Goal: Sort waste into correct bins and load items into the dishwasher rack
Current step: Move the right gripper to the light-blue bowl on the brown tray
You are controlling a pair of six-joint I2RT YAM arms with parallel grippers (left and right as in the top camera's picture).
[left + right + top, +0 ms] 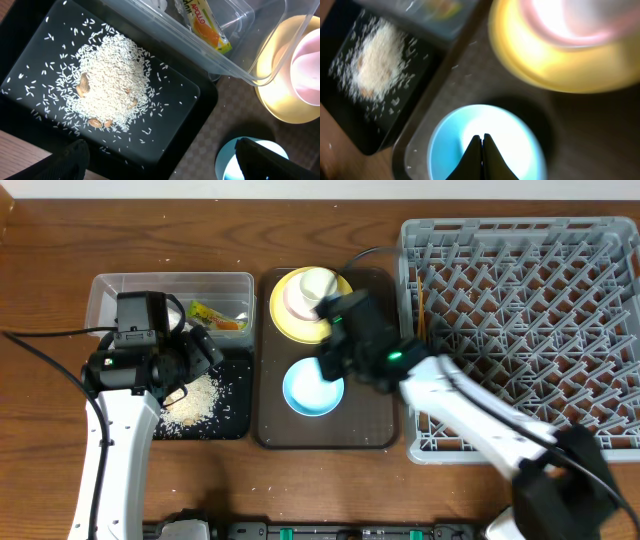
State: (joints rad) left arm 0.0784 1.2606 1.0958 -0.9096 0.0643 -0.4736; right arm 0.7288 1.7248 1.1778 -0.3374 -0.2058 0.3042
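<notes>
Loading dishes: the right end effector, closed and empty above the light-blue bowl, must open to grip its rim; the left end effector gapes empty.

clear glossy plastic tub, matt black tray, grey plastic rack, wood-grain table

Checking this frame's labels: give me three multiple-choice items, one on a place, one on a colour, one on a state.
1. The rice lies: A in a pan; B on the black tray; C on a napkin.
2. The plate is: A yellow; B red; C white.
3. The right pincer is: A wide open; B gripping a spoon; C shut.
Answers: B, grains heaped on its dark floor; A, yellow rim around the pink bowl; C, tips meet above the blue bowl.
</notes>
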